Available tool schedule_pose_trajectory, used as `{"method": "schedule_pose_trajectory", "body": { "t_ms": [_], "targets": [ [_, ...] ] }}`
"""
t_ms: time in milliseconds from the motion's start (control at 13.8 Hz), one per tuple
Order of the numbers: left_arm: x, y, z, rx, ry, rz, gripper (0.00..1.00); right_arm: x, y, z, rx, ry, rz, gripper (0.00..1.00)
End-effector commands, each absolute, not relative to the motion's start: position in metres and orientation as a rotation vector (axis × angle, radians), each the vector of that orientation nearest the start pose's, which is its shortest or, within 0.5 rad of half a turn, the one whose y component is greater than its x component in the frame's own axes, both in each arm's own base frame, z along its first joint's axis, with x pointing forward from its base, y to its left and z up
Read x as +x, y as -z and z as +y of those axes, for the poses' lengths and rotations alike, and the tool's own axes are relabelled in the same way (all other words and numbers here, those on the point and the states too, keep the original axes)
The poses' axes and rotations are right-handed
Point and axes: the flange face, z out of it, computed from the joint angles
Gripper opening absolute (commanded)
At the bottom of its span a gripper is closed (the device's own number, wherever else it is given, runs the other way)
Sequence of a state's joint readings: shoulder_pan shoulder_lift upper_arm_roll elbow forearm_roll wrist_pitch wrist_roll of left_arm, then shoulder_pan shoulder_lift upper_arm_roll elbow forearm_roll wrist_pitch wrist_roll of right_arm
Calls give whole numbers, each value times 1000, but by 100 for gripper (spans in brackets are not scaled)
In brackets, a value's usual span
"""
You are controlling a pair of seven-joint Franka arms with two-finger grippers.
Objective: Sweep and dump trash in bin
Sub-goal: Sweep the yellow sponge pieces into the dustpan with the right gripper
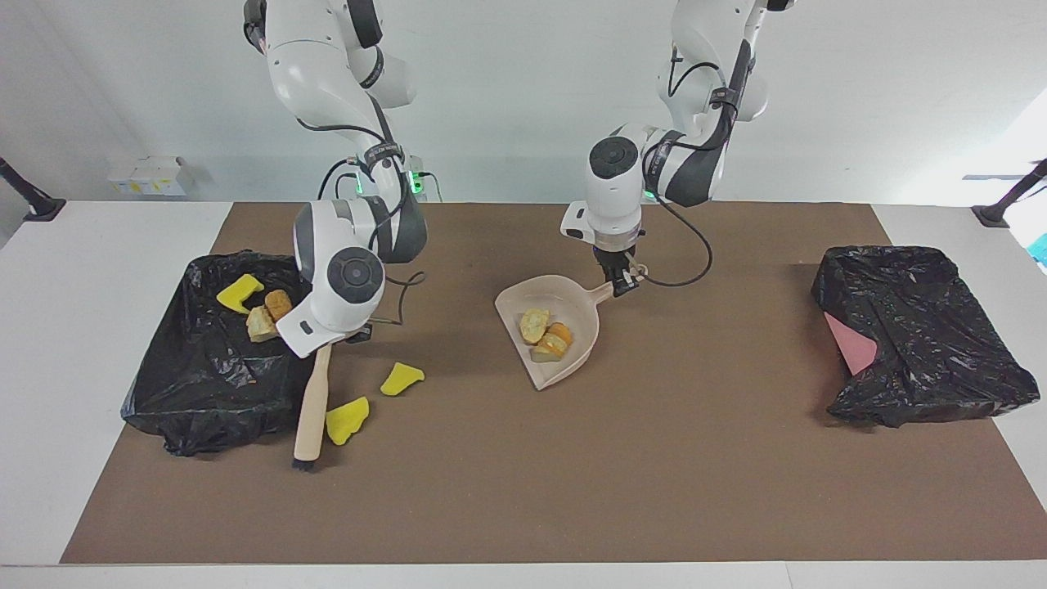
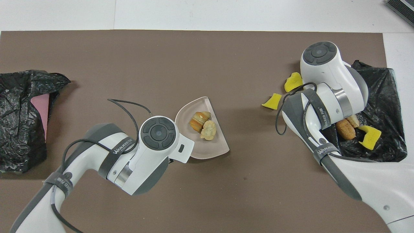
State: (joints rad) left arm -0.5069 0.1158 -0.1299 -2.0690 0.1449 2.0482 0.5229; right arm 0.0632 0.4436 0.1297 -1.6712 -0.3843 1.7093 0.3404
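Two yellow sponge scraps (image 1: 347, 420) lie loose at lower left of the facing view, beside the beige brush (image 1: 312, 415).
Right gripper (image 1: 327, 342) clenches that brush; left gripper (image 1: 622, 282) clenches the beige dustpan (image 1: 572, 353) holding bread lumps (image 1: 545, 334); more scraps sit in the black-lined bin (image 1: 164, 393).

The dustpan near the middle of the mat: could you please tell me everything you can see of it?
The dustpan is a pale beige, plastic-looking scoop with a rounded raised back wall, a straight open lip and a short handle. It sits on the brown mat, its lip pointing sideways, toward the right arm's side. The left gripper is shut on the handle. Inside lie tan-orange bread-like lumps, huddled together against one side. The two loose yellow scraps lie apart from it, toward the right arm's end.
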Motion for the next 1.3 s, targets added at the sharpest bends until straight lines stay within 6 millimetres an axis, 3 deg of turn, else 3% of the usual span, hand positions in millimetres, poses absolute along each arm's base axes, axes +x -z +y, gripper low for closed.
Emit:
{"method": "schedule_pose_trajectory", "body": {
  "t_ms": [0, 145, 435, 507, 725, 942, 1014, 1232],
  "targets": [
    [439, -370, -320, -2465, -242, 1702, 0, 592, -327, 107, -3401, -671, -21, 0],
    [437, -371, -321, -2463, -255, 1699, 0, 573, -323, 132, -3347, -718, -52, 0],
    [435, -371, -320, -2465, -250, 1696, 0, 519, -325, 214, -3233, -780, -172, 0],
    [435, -370, -319, -2465, -250, 1696, 0, 502, -328, 245, -3195, -787, -225, 0],
    [433, -370, -319, -2464, -248, 1699, 0, 485, -340, 288, -3113, -788, -269, 0],
    [432, -365, -317, -2463, -231, 1707, 0, 485, -361, 296, -3101, -779, -283, 0],
    [432, -362, -317, -2462, -200, 1719, 0, 475, -376, 308, -3102, -773, -328, 0],
    [435, -348, -319, -2456, -87, 1766, 0, 462, -417, 311, -3074, -714, -338, 0]
  ]
}}
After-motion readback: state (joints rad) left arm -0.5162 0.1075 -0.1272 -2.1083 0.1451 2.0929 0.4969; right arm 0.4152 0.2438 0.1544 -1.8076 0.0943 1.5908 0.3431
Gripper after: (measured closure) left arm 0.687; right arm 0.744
